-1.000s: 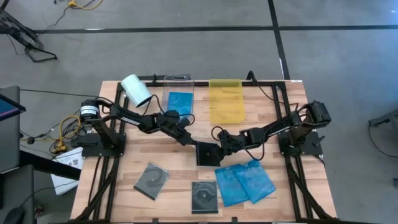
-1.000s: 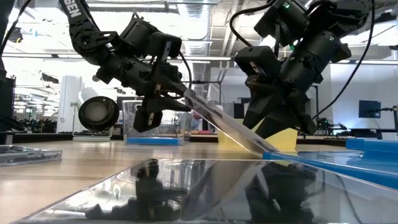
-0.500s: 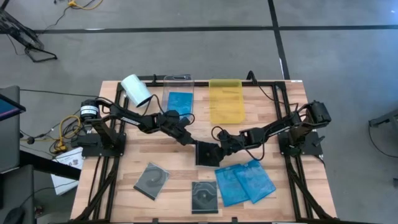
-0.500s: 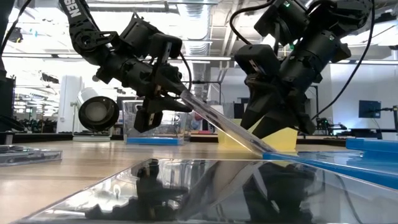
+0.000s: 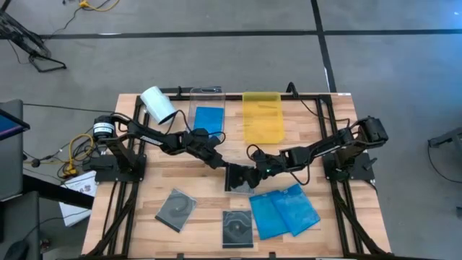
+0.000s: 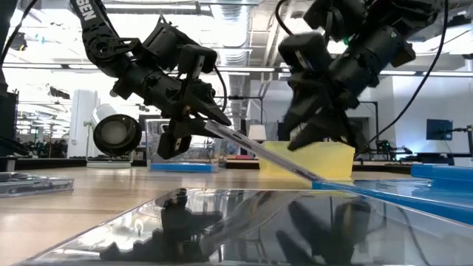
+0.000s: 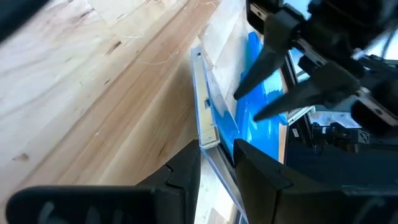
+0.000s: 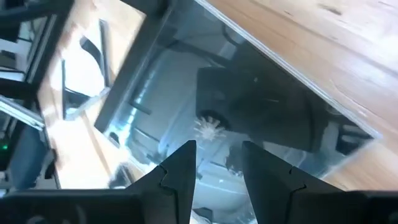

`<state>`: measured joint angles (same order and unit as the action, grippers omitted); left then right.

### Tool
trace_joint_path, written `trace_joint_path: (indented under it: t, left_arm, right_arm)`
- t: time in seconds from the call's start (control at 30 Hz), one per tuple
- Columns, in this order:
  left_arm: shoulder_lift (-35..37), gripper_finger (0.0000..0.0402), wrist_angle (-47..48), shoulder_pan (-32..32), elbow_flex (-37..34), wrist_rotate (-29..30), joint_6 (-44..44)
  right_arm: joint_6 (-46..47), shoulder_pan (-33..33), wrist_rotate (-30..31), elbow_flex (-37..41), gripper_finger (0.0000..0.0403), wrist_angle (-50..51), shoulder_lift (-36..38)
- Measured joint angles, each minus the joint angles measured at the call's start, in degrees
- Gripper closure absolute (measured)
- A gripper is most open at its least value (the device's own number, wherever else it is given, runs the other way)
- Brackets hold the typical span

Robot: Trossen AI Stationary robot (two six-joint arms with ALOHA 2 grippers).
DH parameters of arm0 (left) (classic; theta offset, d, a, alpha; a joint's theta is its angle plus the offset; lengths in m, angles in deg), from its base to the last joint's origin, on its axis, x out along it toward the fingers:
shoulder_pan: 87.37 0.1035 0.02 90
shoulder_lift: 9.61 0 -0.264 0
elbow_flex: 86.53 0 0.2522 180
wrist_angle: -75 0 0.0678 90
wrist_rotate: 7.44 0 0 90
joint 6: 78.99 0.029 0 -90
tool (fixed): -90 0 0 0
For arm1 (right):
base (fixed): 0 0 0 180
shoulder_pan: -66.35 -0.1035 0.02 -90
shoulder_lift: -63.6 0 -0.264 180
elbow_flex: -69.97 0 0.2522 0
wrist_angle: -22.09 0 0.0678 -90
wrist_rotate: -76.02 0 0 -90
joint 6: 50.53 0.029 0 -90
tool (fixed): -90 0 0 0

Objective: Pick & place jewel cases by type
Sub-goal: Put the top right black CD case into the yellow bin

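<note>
A dark jewel case (image 5: 239, 178) stands tilted at mid-table, with my left gripper (image 5: 221, 164) shut on its raised edge. My right gripper (image 6: 307, 140) hangs open just above the case's low end, touching nothing. In the right wrist view the case's shiny face (image 8: 249, 106) lies beyond its fingers. Two blue jewel cases (image 5: 285, 211) lie overlapping near the front right. Two more dark jewel cases (image 5: 176, 208) (image 5: 237, 227) lie flat near the front edge. My left gripper pinches the case's raised edge (image 7: 208, 135) between its two fingers, coming slanting down from the table's left. The case slopes down away from the fingers, and its low edge (image 6: 313, 179) rests on the table by the blue cases.
At the back stand a clear tray (image 5: 208, 115) with a blue case in it and a yellow tray (image 5: 263, 115). A white roll (image 5: 157, 103) lies at the back left. Bare wood shows at the table's left.
My right gripper has risen from the low end of the tilted case and now hangs clear above it. The case stays propped in my left gripper with its low edge on the table.
</note>
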<state>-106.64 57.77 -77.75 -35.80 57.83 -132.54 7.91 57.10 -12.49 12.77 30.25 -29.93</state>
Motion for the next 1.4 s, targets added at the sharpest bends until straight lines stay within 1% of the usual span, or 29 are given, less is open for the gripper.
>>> trace_joint_path:
  t: [0.07, 0.27, 0.4, 0.57, 0.7, 0.8, 0.93, 1.07, 1.2, 1.4]
  left_arm:
    - [0.0, 0.0314, 0.0, 0.0, 0.0, 0.0, 0.0]
    - [0.0, 0.0314, 0.3, 0.0, 0.0, 0.3, 0.2]
    - [0.0, 0.0315, 0.1, 0.0, 0.0, 0.4, 0.5]
    - [0.0, 0.0336, -0.3, 0.0, 0.0, 0.2, 1.5]
    - [0.0, 0.0358, -1.4, 0.0, 0.0, -0.1, 2.1]
    - [0.0, 0.0366, -2.6, 0.0, 0.0, -0.7, 2.6]
    - [0.0, 0.0362, -3.3, 0.0, 0.0, -1.1, 2.9]
    - [0.0, 0.0355, -3.2, 0.1, 0.0, -2.3, 3.8]
    - [0.0, 0.0362, -3.2, 0.0, 0.0, -4.0, 4.7]
    - [0.0, 0.0366, -3.2, -0.3, 0.0, -6.4, 6.1]
  right_arm:
    - [-0.8, 0.3, 0.0, -0.1, 0.0282, 1.2, 0.9]
    - [-2.9, 0.8, 0.1, -0.6, 0.0282, 0.7, 4.3]
    - [-3.1, 1.2, 0.1, -0.7, 0.0282, 3.1, 7.8]
    - [-1.6, 1.2, 0.1, -0.6, 0.0282, 12.6, 12.2]
    - [0.7, 1.1, 0.1, -0.6, 0.0282, 20.6, 14.0]
    - [1.1, 0.6, 0.1, -0.6, 0.0282, 22.5, 14.5]
    - [0.7, 0.1, 0.2, -0.6, 0.0282, 23.4, 14.6]
    - [-1.5, -0.5, 0.4, -0.6, 0.0282, 25.9, 14.6]
    - [-4.8, -0.9, 0.4, -0.6, 0.0282, 29.6, 14.6]
    - [-10.7, -2.5, 0.4, 0.4, 0.0282, 26.5, 14.6]
